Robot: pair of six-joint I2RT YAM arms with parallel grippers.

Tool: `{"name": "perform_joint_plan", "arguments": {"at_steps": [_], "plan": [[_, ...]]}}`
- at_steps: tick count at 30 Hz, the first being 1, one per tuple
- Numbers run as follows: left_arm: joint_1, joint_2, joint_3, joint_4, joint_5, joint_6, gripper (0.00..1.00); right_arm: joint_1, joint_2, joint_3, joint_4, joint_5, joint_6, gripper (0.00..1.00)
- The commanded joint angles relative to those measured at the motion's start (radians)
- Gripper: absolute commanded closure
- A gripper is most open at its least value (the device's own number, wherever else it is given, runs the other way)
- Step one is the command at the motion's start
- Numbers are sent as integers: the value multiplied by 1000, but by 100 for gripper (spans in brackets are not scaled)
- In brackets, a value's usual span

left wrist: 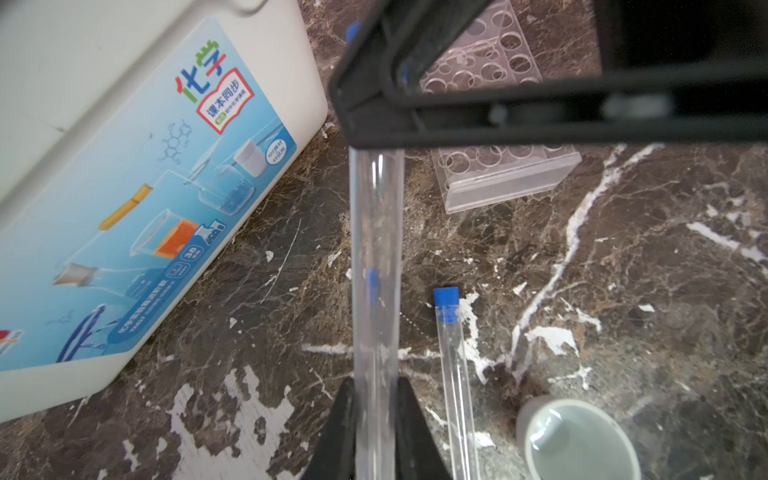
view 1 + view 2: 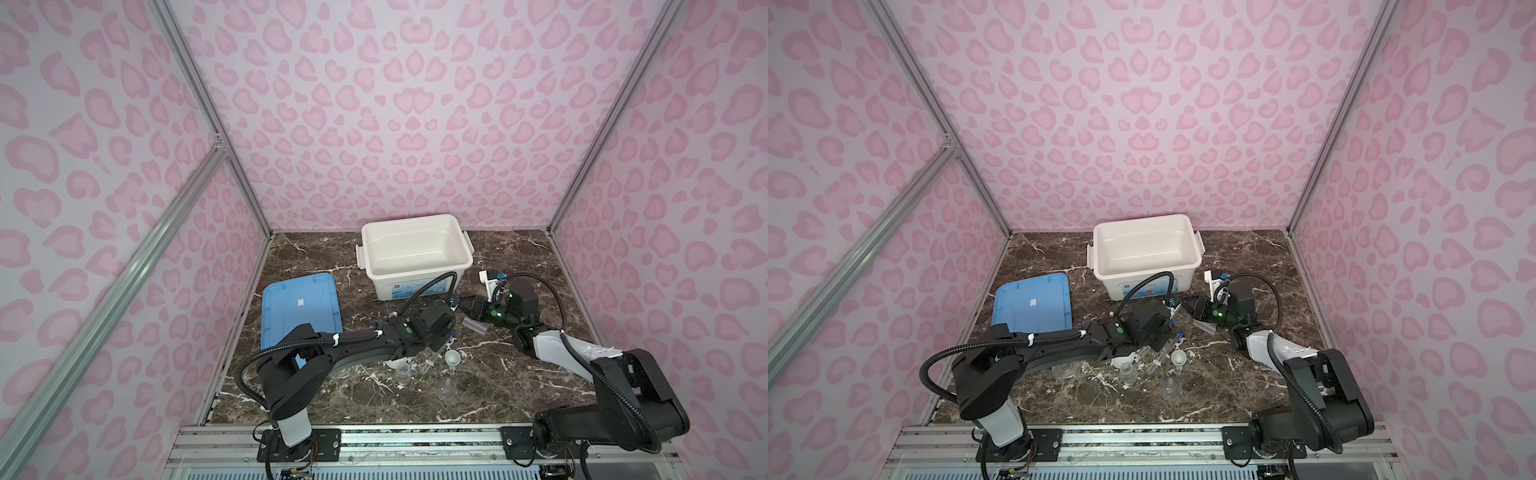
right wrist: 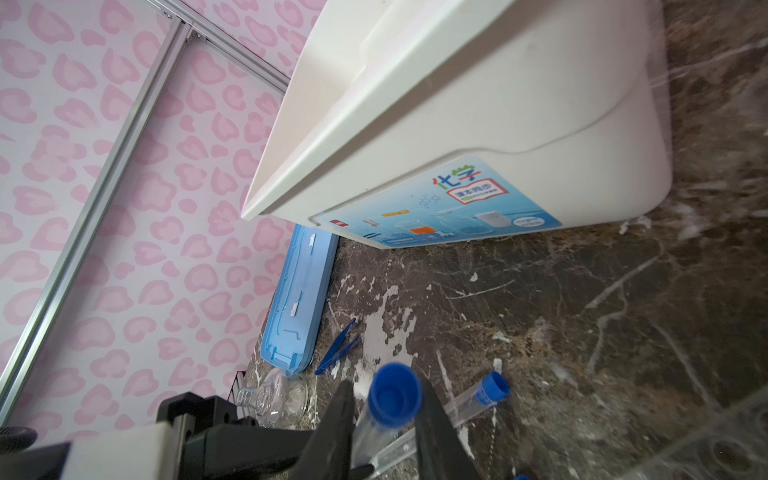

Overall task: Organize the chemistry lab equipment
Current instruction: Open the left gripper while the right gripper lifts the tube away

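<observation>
Nearest, a spare tube (image 1: pixel 455 374) lies on the worktop (image 1: pixel 623 270) beside the left end effector (image 1: pixel 376 384), which is clamped on the bare lower length of the held test tube (image 1: pixel 376 232). That tube's long axis runs straight away to the right end effector (image 3: pixel 384 388), whose jaws flank the blue-capped end but have not yet closed on it. Just beyond sits the clear rack (image 1: pixel 498 174), nearer the right arm, so racking probably falls to it.

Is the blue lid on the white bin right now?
No, the blue lid lies flat on the table to the left of the white bin, which stands open.
</observation>
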Motion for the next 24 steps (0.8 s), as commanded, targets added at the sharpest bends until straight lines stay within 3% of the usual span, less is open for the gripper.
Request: {"name": "perform_joint_plan", "arguments": {"at_steps": [1, 24], "plan": [[0, 6, 11, 30, 5, 10, 89, 1, -3, -6, 38, -23, 0, 74], [-2, 11, 3, 34, 33, 17, 89, 2, -23, -13, 30, 12, -12, 72]]}}
